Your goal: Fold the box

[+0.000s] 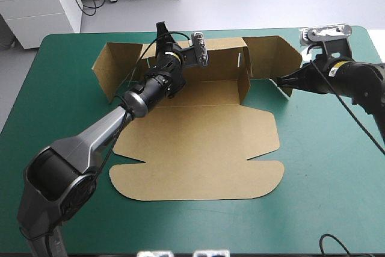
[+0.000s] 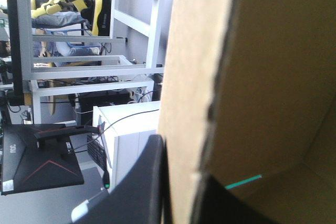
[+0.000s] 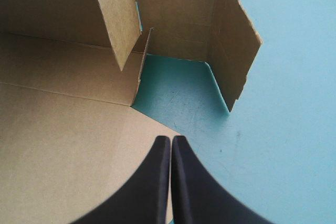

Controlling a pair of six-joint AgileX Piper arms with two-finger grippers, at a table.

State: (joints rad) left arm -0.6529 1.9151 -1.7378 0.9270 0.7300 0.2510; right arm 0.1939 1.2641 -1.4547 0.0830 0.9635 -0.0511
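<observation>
A brown cardboard box [image 1: 198, 148] at the middle of the teal-green table [image 1: 325, 167] — light, stiff, probably best gripped by a thin wall edge — its raised far wall pinched in the black-fingered left tool [image 1: 162, 33], the black-fingered right tool [image 3: 171, 140] closed, empty, by the box's right wall.

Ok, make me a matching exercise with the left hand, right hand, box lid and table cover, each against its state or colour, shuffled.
Things:
1. left hand
2. right hand
3. lid
4. cover

States:
A. teal-green
B. shut, holding nothing
C. lying flat
D. shut on the back wall

Pairs: 1-D, 2-B, 3-C, 4-A
</observation>
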